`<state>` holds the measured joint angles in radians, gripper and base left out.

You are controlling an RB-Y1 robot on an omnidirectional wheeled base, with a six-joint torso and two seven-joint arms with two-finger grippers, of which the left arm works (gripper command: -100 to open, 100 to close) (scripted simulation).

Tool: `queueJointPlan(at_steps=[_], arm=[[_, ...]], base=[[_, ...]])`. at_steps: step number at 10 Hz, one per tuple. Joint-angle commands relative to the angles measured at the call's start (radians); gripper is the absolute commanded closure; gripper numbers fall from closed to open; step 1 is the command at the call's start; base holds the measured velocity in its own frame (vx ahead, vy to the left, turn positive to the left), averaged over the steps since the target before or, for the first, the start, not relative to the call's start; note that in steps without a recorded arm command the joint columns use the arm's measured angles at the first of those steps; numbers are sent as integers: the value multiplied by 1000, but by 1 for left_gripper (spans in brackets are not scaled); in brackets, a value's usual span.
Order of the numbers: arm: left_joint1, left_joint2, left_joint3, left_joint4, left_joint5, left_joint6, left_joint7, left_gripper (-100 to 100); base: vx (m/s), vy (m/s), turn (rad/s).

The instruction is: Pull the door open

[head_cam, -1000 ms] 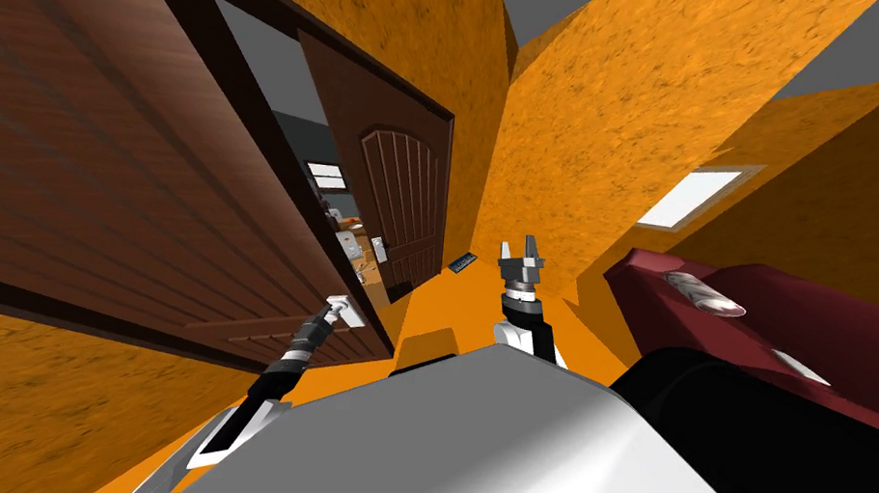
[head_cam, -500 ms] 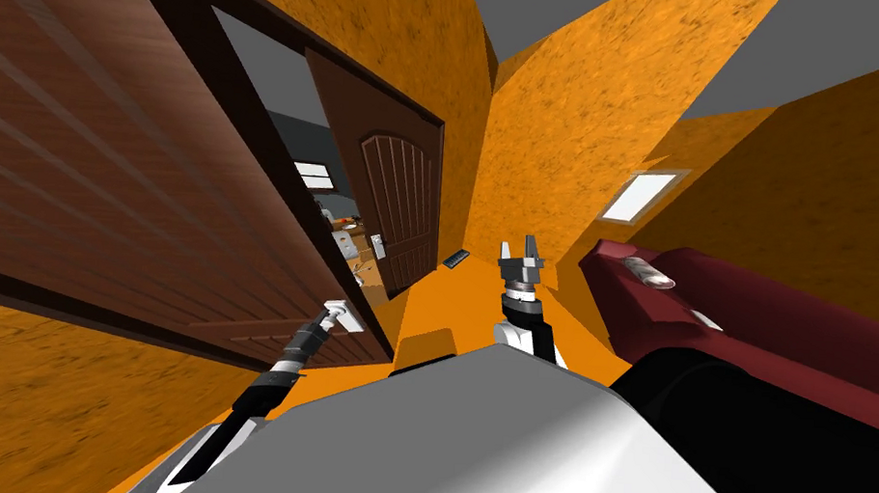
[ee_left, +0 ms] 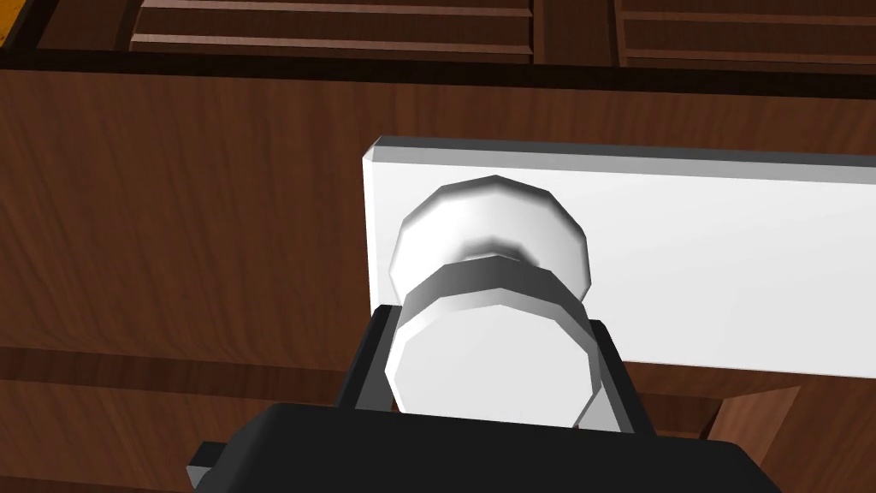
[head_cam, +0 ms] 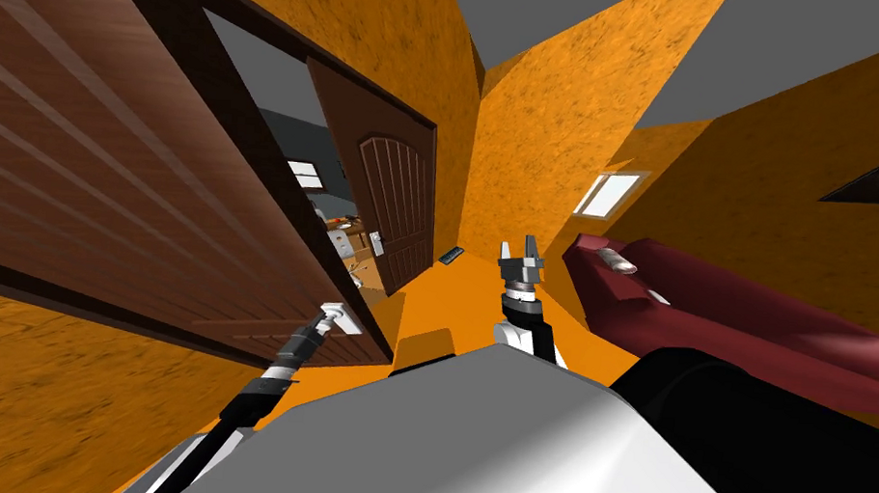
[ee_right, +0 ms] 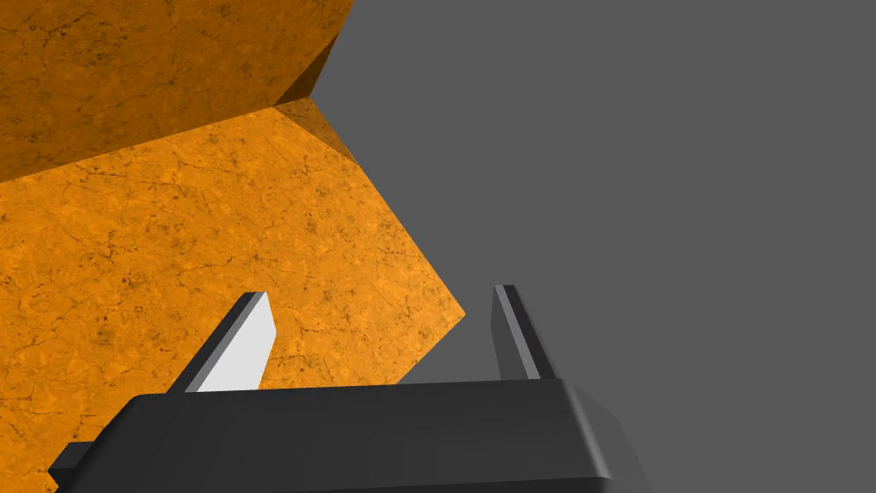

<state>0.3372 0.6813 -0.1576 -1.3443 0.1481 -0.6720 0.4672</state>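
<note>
1. My left gripper [ee_left: 489, 377] is clenched on the white knob [ee_left: 489, 338], one finger pressing each side of it.
2. The knob sticks out of a white plate [ee_left: 727, 274] fixed to the brown door [head_cam: 94, 186], close to the door's free edge.
3. In the head view the door stands on my left, swung out from its dark frame [head_cam: 437, 190] towards me.
4. Through the opening I see another room, and beside the opening a second brown door [head_cam: 397, 207].
5. My right gripper [head_cam: 522, 254] is raised ahead of my chest, fingers spread and holding nothing.
6. Dark red furniture [head_cam: 713, 311] lies to my right, well apart from both arms, against orange walls [head_cam: 532, 139].
</note>
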Motion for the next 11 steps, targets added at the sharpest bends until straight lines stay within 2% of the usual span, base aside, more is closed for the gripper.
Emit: queueJointPlan(at_steps=[1,4,7,8,9,11], arm=[[10,10,-12,4,-3,-27,9,100],[25,36,-24,16,-5,-73,27,100],[36,56,-33,25,-6,-109,42,100],[34,55,-26,23,-4,-95,37,100],[37,63,-32,33,-6,-113,44,100],[37,69,-37,40,-7,-127,50,100]], base=[[-194,106,-123],[-208,106,-145],[-184,106,-122],[-88,52,-27],[-129,49,-140],[-176,91,-150]])
